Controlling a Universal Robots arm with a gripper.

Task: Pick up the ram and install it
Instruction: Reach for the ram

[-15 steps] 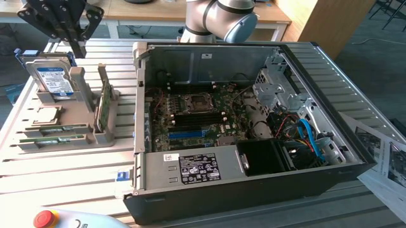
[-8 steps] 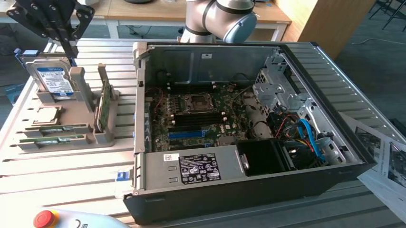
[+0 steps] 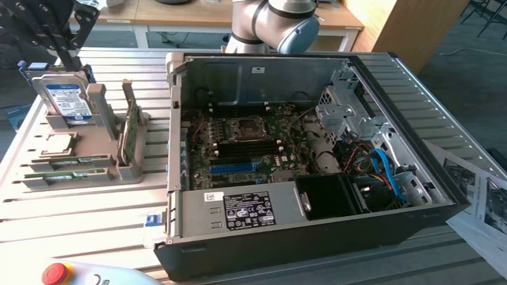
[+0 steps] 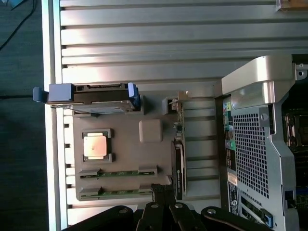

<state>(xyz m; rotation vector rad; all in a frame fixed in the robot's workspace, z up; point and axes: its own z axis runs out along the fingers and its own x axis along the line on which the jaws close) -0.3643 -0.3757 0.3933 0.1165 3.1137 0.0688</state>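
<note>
Two green ram sticks lie flat in slots at the near end of a grey holder. The exterior view shows them at its left, one beside the other. My black gripper hangs above the holder's far end, over the hard drive. In the wrist view its fingers are pressed together with nothing between them, so it is shut and apart from the ram. The open computer case with its motherboard lies at the exterior view's right of the holder.
A silver processor chip sits in the holder, and a green card stands on edge in it. A red stop button is at the table's front edge. Printed sheets lie beside the case.
</note>
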